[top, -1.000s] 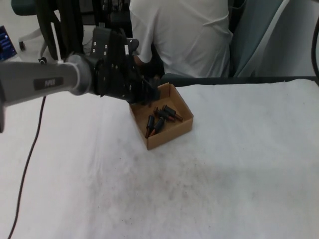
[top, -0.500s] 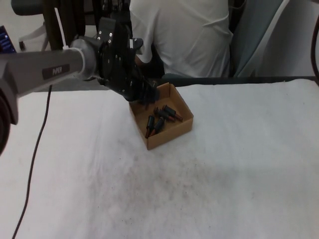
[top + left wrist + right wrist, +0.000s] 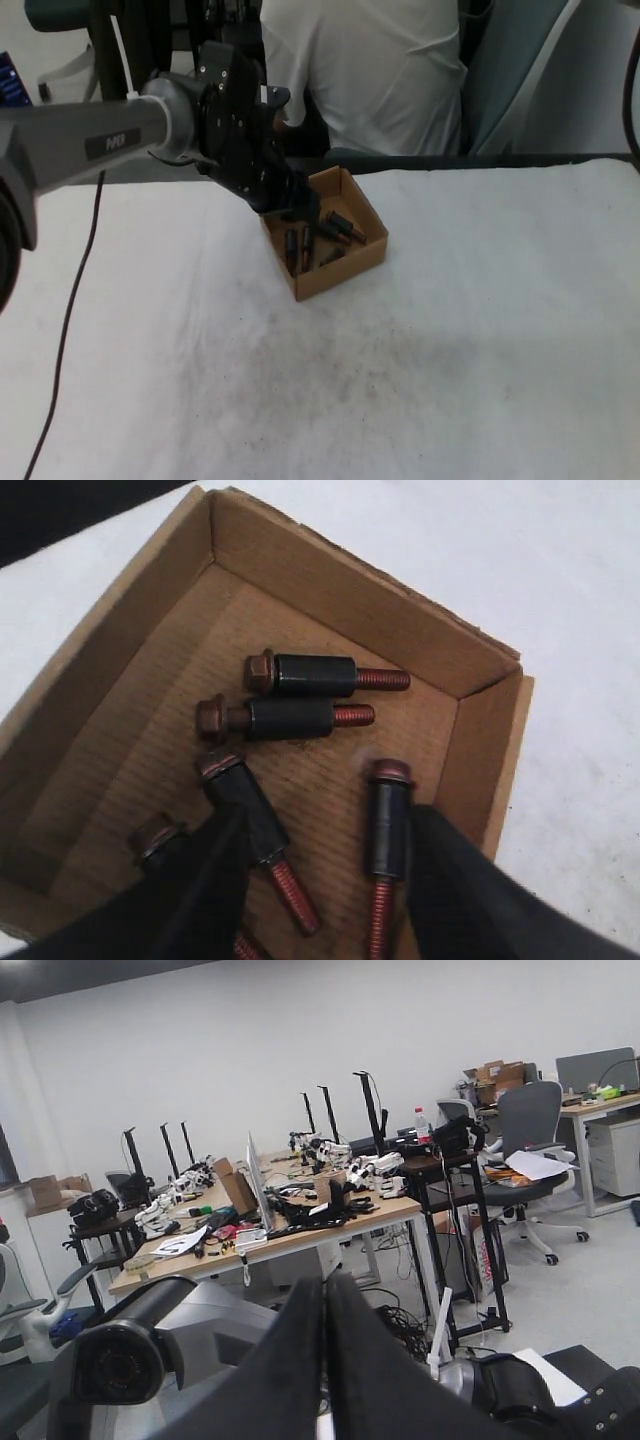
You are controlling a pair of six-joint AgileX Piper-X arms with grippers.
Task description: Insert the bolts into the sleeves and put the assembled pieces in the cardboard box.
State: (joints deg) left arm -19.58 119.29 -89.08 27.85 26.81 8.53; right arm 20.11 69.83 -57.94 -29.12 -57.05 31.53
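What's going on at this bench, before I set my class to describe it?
The left arm's hand hangs open over the cardboard box, holding nothing. Several bolts already pushed into their black sleeves lie loose on the box floor beneath it. The right arm's hand is shut and empty.

Robotics lab in an open-plan office. Told by long wood-topped desks (image 3: 385, 1209) crowded with small robot arms (image 3: 372, 1166) and cables, black upright stands (image 3: 366, 1110) behind them, swivel chairs (image 3: 530, 1125) to the right, cardboard boxes (image 3: 492, 1070) by the far wall, and a white-covered bench (image 3: 450, 350).
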